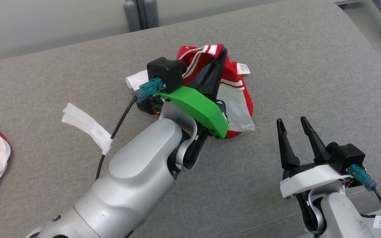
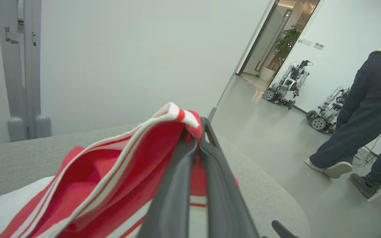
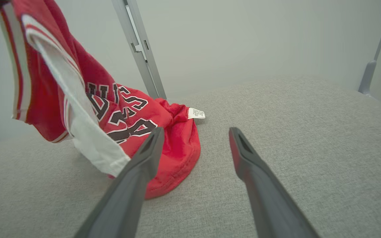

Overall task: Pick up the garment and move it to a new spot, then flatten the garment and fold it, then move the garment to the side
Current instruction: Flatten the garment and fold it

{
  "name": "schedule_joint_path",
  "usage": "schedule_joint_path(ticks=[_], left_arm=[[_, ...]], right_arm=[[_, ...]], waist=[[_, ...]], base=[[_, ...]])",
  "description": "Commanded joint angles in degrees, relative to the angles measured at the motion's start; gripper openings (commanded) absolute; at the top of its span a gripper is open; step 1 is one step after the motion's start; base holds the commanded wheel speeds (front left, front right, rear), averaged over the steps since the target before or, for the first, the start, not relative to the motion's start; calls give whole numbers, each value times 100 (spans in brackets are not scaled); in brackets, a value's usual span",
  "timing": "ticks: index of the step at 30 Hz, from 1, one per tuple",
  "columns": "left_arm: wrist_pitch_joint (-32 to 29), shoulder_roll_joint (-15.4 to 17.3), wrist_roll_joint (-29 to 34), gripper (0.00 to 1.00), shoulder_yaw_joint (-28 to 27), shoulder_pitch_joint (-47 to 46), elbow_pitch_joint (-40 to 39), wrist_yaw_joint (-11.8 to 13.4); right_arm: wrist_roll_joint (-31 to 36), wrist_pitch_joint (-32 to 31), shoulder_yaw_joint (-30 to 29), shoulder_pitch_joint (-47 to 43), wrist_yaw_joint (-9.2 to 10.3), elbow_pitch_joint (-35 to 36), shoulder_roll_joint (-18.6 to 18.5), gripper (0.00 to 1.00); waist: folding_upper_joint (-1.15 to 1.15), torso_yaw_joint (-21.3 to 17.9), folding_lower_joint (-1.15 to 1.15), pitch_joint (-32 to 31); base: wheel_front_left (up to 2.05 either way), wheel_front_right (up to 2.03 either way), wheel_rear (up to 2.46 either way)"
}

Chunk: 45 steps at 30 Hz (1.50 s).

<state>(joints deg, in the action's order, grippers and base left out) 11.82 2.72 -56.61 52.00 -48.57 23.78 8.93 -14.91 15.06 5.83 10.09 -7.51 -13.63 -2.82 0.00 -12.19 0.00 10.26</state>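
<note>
Garment (image 3: 127,115): red jersey with white striped trim, black lettering and a white label. Left gripper (image 1: 223,53) is clamped shut on its striped edge, which is held raised. The remainder rests crumpled on the grey cushion (image 1: 309,66). Right gripper (image 1: 292,120) has its fingers apart, near the garment's right side and clear of it.
</note>
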Motion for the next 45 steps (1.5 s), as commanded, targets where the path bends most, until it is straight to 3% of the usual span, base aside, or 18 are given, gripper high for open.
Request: schedule_joint_path(ticks=[1, 6, 8, 11, 17, 20, 22, 29, 41, 42, 43, 45], left_arm=[[56, 27, -155, 0, 54, -103, -189, -95], [8, 33, -719, 0, 112, 119, -503, -88], [-148, 204, -840, 0, 105, 259, -444, -30], [-477, 644, -972, 0, 97, 508, -420, 114], [-1173, 1819, -954, 0, 194, 1013, -709, 702], [-1203, 2351, -680, 0, 244, 1049, -813, 1086], [-1096, 2498, -553, 0, 194, 1045, -798, 1258], [-757, 2465, -528, 0, 8, 965, -237, 1334], [213, 2205, -68, 0, -25, 681, 1037, 673], [249, 2191, -33, 79, -37, 693, 1098, 622], [296, 2156, 9, 100, -83, 728, 1138, 557], [332, 2098, 27, 100, -263, 867, 1143, 424]], right_arm=[[30, 18, -10, -43, 4, -5, -12, 100], [35, 18, -55, -73, 4, 34, -13, 100], [29, 18, -60, -74, 4, 45, -12, 100], [35, 18, -99, -104, 4, 65, -14, 100], [109, 18, -158, -146, 4, 69, -13, 100], [143, 18, -131, -136, 4, 60, -12, 100], [154, 18, -95, -104, 4, 61, -13, 100], [179, 18, -3, -8, 4, 29, -15, 100], [218, 18, -30, 43, 4, 20, -14, 100], [222, 18, -37, 40, 4, 24, -13, 100], [224, 18, -46, 32, 4, 30, -13, 100], [230, 18, -66, 13, 4, 29, -14, 100]], waist=[[0, 67, 0, -52], [0, 242, 0, -54], [0, 323, 0, -36], [0, 457, 0, -25], [0, 784, 0, -27], [0, 946, 0, -9], [0, 1018, 0, 8], [0, 1070, 0, 44], [0, 844, 0, 70], [0, 844, 0, 70], [0, 848, 0, 68], [0, 858, 0, 58]], base=[[0, 0, 0], [0, 0, 0], [0, 0, 0], [0, 0, 0], [0, 0, 0], [0, 0, 0], [0, 0, 0], [0, 0, 0], [0, 0, 0], [0, 0, 0], [0, 0, 0], [0, 0, 0]])
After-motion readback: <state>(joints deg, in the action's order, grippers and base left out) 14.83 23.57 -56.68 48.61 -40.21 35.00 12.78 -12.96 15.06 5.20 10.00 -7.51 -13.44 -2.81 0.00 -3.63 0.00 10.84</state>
